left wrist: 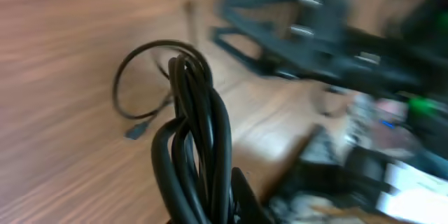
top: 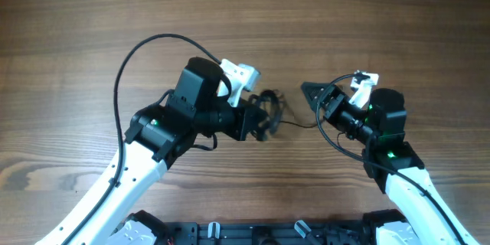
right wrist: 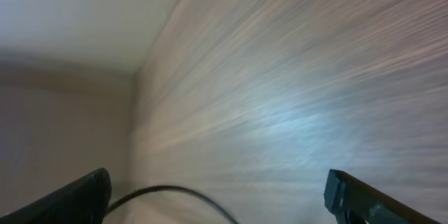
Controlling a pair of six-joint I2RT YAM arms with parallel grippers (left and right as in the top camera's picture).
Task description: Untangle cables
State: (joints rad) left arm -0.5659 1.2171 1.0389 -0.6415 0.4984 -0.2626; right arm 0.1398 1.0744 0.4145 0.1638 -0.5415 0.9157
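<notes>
Wood-grain table [top: 92,15], two arms reaching in from the near edge. Left gripper [top: 259,116] sits just left of centre, closed down on the cables [top: 269,111], which show from overhead as a small dark coil at its tip. In the left wrist view the same bundle [left wrist: 199,140] rises from the bottom of the frame as several black strands pressed together and twisted round one another. One thinner strand leaves the top of the bundle in a round loop and ends in a small plug tip [left wrist: 133,132] hanging above the wood. Overhead, a single thin strand runs from the coil to the right across the table toward the right arm. The right gripper [top: 312,94] stands apart from the coil with its jaws spread wide, pointing toward the left gripper, and holds nothing. The left wrist view shows it blurred at upper right, jaws apart. In the right wrist view the two fingertips [right wrist: 80,197] sit at opposite bottom corners with bare table between them. A black cord [right wrist: 168,190] arcs low along the bottom edge between them, meeting the left one in the view. I cannot tell whether that cord is one of the task's strands or the arm's own wire. The wrist views are motion-blurred.
</notes>
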